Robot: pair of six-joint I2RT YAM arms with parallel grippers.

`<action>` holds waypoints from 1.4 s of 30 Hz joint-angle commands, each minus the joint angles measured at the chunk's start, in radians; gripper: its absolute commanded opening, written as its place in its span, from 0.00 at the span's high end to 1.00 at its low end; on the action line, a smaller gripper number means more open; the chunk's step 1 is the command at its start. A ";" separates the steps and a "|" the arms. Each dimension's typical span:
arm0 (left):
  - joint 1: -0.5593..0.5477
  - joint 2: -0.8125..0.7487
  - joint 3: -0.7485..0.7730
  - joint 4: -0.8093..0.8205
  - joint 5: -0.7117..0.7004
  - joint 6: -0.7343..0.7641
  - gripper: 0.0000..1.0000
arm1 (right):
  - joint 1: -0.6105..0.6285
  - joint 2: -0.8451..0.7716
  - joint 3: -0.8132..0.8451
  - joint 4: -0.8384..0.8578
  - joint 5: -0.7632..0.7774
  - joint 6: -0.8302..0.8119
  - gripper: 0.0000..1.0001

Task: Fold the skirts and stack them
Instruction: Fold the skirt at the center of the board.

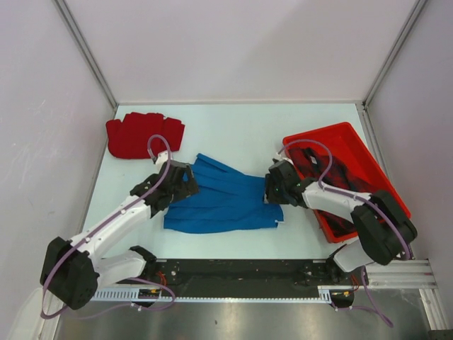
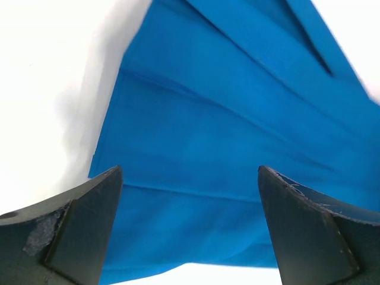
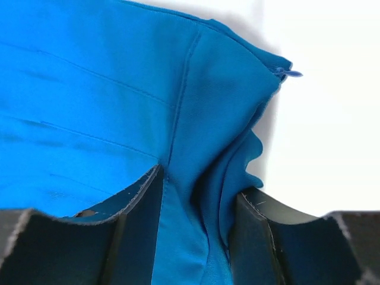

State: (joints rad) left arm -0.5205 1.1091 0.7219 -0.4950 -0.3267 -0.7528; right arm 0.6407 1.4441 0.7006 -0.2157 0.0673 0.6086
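The blue skirt (image 1: 226, 202) lies spread on the white table between my two arms, pleats fanned toward the left. My left gripper (image 1: 185, 180) hovers over its left edge, jaws wide open; in the left wrist view the blue skirt (image 2: 225, 107) fills the space beyond the left gripper (image 2: 190, 172) and nothing is between the fingers. My right gripper (image 1: 272, 190) is at the skirt's right end. In the right wrist view the right gripper (image 3: 202, 181) is partly open around a bunched fold of the blue skirt (image 3: 89, 107) near its zipper. The red skirt (image 1: 145, 134) lies folded at the back left. The plaid skirt (image 1: 318, 166) lies in the tray.
A red plastic tray (image 1: 333, 129) stands at the right, tilted, partly under my right arm. Grey walls close in the table on three sides. Bare white table shows behind the blue skirt and in front of it.
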 commanded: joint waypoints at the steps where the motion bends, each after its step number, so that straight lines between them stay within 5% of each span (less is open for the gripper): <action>1: 0.013 -0.058 -0.045 -0.056 -0.051 -0.020 0.00 | -0.021 0.065 0.154 -0.012 0.069 -0.175 0.46; 4: 0.014 -0.064 -0.081 -0.047 -0.043 -0.026 0.00 | -0.029 0.058 0.183 -0.086 0.075 -0.175 0.30; 10: 0.019 -0.048 -0.134 -0.007 -0.026 -0.045 0.00 | -0.027 0.018 0.181 -0.267 0.069 -0.124 0.13; 21: 0.020 0.024 -0.125 0.029 -0.018 -0.030 0.00 | 0.022 0.147 0.148 -0.197 -0.026 -0.021 0.18; 26: 0.022 0.009 -0.128 0.024 -0.029 -0.036 0.00 | 0.030 0.173 0.140 -0.211 0.012 0.006 0.40; 31: 0.024 -0.017 -0.125 0.013 -0.040 -0.040 0.00 | 0.027 0.104 0.109 -0.235 0.078 0.007 0.81; 39: 0.024 -0.034 -0.108 0.027 0.023 -0.026 0.00 | -0.009 -0.051 0.102 -0.323 0.126 -0.076 1.00; 42: 0.020 -0.054 -0.102 0.051 0.069 -0.011 0.00 | -0.010 -0.089 0.102 -0.336 0.121 -0.099 1.00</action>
State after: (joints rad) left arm -0.5034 1.0966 0.5869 -0.4896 -0.3161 -0.7689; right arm 0.6388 1.4231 0.8043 -0.4881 0.1345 0.5629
